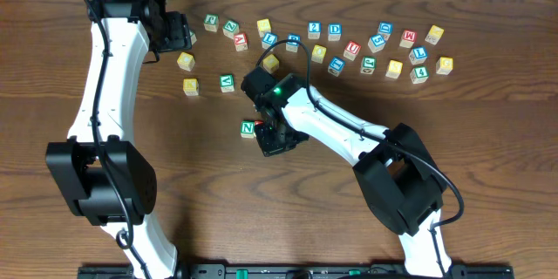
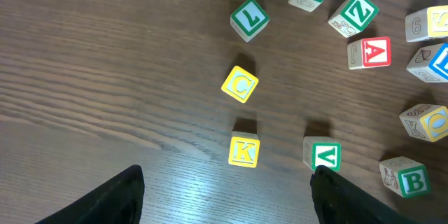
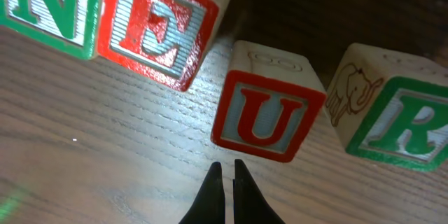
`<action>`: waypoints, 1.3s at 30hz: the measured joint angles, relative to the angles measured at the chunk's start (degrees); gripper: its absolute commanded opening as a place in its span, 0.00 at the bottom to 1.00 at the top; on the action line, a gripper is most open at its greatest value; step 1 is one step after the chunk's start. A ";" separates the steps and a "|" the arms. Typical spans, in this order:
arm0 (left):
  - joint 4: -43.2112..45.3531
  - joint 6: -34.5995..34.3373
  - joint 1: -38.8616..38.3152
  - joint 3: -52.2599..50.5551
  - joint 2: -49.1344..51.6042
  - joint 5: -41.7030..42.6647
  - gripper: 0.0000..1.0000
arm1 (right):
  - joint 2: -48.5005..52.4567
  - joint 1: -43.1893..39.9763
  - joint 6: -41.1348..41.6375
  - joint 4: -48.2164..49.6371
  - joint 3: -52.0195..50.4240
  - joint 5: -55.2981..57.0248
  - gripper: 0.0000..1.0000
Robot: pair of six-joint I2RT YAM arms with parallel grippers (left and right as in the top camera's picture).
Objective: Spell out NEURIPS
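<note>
Four blocks, N (image 3: 49, 7), E (image 3: 157, 31), U (image 3: 266, 115) and R (image 3: 399, 122), form a row across the upper right-wrist frame on the bench (image 3: 105, 154). Right gripper (image 3: 225, 175) sits below U, jaws pressed together, empty (left gripper (image 2: 227, 178): jaws wide, empty).

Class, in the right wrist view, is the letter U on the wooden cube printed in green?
No, the wooden cube shows a red U inside a red border.
</note>
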 measured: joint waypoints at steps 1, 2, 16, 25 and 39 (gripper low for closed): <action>0.00 0.02 0.00 0.00 0.00 0.00 0.75 | 0.00 0.00 0.00 0.20 0.00 0.02 0.01; 0.00 0.02 0.00 0.00 0.00 0.00 0.75 | 0.00 0.00 0.00 0.44 0.00 0.04 0.01; 0.00 0.00 0.00 0.00 0.00 0.00 0.75 | 0.00 0.00 0.00 2.89 -0.02 1.16 0.01; 0.00 0.02 -0.02 0.00 0.00 0.00 0.75 | 0.00 -0.04 -0.15 3.58 -0.02 1.25 0.01; 0.00 0.00 0.00 0.00 0.00 0.00 0.75 | -1.84 -1.79 -0.22 -0.17 0.00 1.44 0.01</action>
